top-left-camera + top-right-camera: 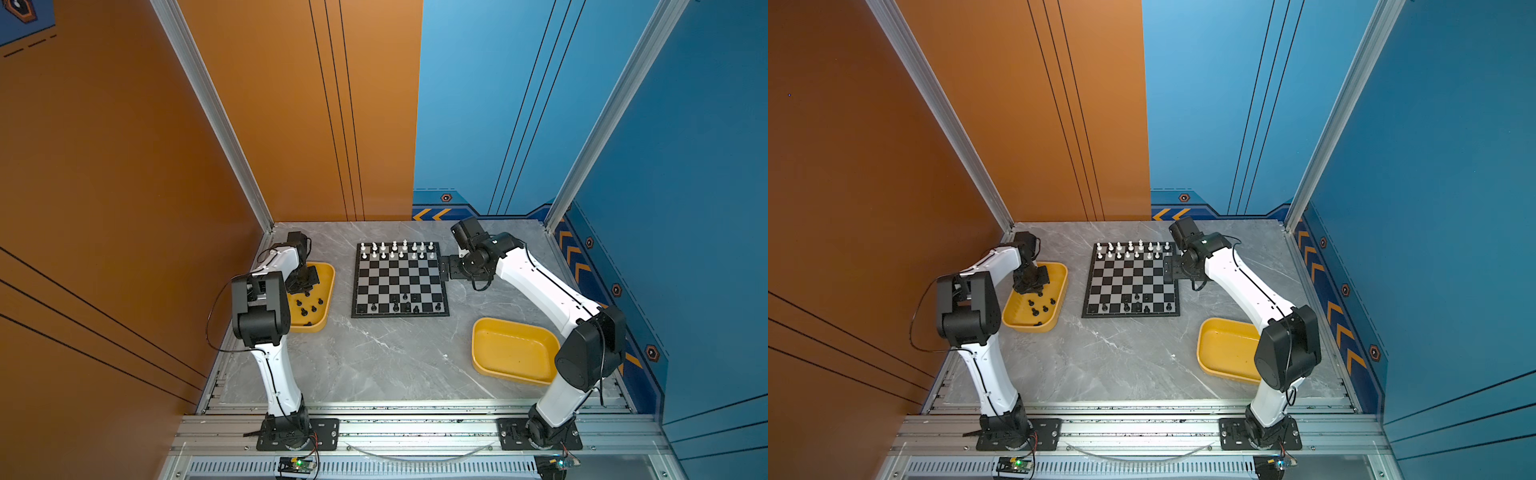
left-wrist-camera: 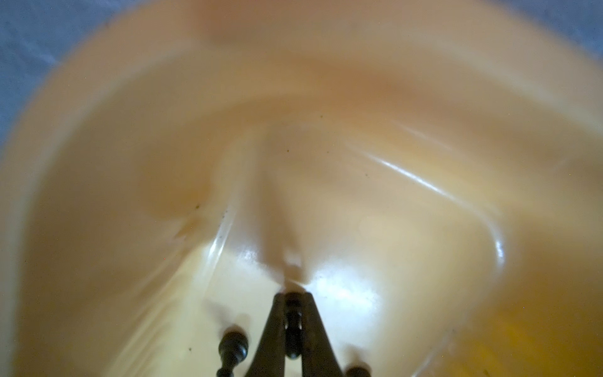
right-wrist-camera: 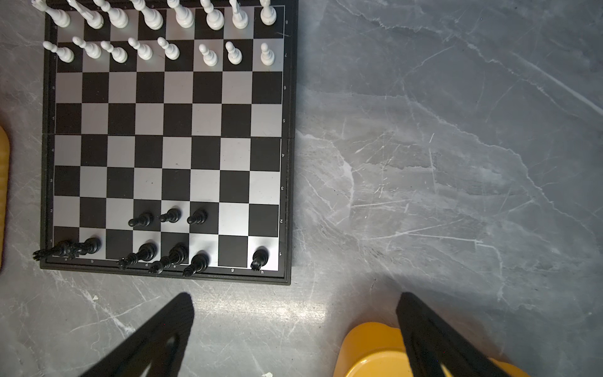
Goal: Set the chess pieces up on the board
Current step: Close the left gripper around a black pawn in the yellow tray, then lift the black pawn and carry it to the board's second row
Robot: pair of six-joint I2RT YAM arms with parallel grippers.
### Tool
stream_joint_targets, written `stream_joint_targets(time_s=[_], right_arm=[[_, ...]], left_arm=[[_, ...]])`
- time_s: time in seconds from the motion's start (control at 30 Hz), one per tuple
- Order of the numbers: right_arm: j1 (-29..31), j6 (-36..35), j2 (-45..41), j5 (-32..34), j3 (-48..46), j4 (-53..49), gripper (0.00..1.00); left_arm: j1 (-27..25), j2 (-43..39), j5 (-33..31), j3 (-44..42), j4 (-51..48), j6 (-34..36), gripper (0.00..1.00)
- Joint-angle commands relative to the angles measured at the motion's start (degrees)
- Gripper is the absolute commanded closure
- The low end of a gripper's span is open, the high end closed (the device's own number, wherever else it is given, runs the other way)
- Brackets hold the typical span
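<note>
The board lies at the table's far middle. White chess pieces fill its two far rows, and several black ones stand on its two near rows. More black pieces lie in the left yellow tray. My left gripper is down inside that tray. In the left wrist view it is shut on a black chess piece, with two loose black pieces beside it. My right gripper stands open with nothing between its fingers, above the table beside the board's right edge.
An empty yellow tray sits at the near right under my right arm's elbow; a corner of it shows in the right wrist view. Orange and blue walls close in the grey marble table on three sides.
</note>
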Motion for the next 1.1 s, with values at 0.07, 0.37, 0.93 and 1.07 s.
stream_joint_targets(time_s=[0.07,0.37,0.93,1.07], right_arm=[[0.1,0.1,-1.6,1.3,0.2,-1.4,0.00],[0.1,-0.1,-2.6,1.4,-0.6,-1.5,0.00],[0.1,-0.7,-7.7,0.2,-6.6,-0.5,0.00],[-0.1,-0.8,-9.5,0.2,-8.6,-0.5,0.00]], left_arm=[[-0.3,-1.8,1.0,-1.0,-1.5,0.1,0.93],[-2.0,-5.9,1.8,2.6,-4.6,-0.3,0.93],[-16.3,-14.2,2.2,3.2,-7.0,-7.2,0.92],[-19.6,-12.7,2.0,2.6,-6.8,-9.5,0.92]])
